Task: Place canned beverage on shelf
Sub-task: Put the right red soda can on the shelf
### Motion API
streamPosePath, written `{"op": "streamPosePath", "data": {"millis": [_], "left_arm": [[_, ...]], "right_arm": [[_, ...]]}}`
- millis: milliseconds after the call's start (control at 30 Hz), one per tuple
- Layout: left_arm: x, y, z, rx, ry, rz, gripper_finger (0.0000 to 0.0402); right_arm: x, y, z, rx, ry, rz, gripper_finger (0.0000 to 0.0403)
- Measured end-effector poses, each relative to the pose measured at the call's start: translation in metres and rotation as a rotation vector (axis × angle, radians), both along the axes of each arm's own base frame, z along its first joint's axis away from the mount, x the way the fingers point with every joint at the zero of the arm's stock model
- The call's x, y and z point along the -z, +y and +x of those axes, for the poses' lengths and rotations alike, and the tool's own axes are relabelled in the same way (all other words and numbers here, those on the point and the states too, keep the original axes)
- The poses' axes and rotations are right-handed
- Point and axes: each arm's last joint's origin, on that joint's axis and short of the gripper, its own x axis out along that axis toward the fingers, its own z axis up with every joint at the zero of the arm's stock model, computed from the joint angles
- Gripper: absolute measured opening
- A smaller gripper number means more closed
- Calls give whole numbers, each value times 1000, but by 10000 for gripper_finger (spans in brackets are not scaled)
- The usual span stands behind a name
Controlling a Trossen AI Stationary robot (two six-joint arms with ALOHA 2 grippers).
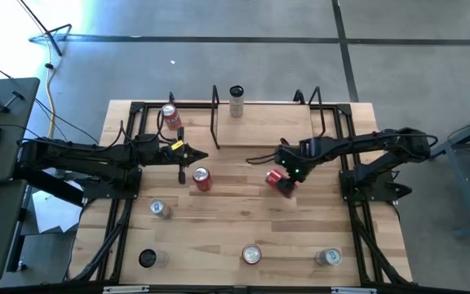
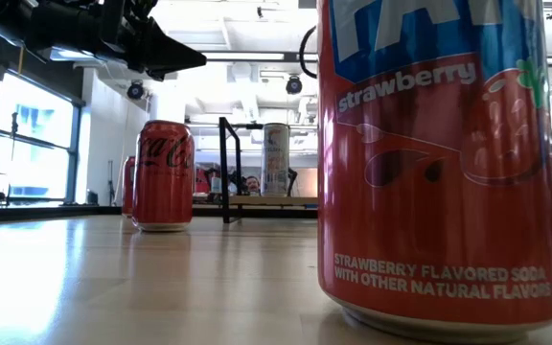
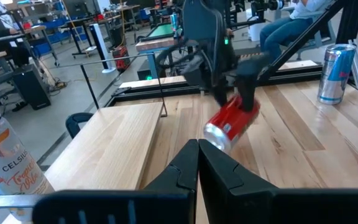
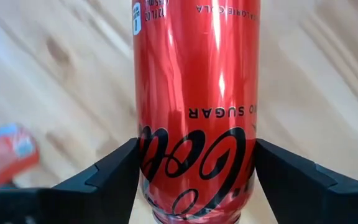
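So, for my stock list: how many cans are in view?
8: tall can on the shelf; red can back left; red can mid-table; Coke can in right gripper; silver can left; three front cans. None seem hidden.

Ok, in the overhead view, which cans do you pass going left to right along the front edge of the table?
Dark-topped can → red-rimmed can → silver can.
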Motion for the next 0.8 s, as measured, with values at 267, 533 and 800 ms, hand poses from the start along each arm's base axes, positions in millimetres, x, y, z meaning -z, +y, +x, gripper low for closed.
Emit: {"op": "streamPosePath", "data": {"millis": [267,533,800], "left_arm": [[0,0,0,0,0,0,3],[0,0,0,8,-1,-1,3],[0,-1,0,32,-2,-11,3]], "right_arm": [[-55,-10,-17,112,262,192,275],[-23,-13,-25,108,569,469,275],[26,-13,-11,35,663,657,275]]}}
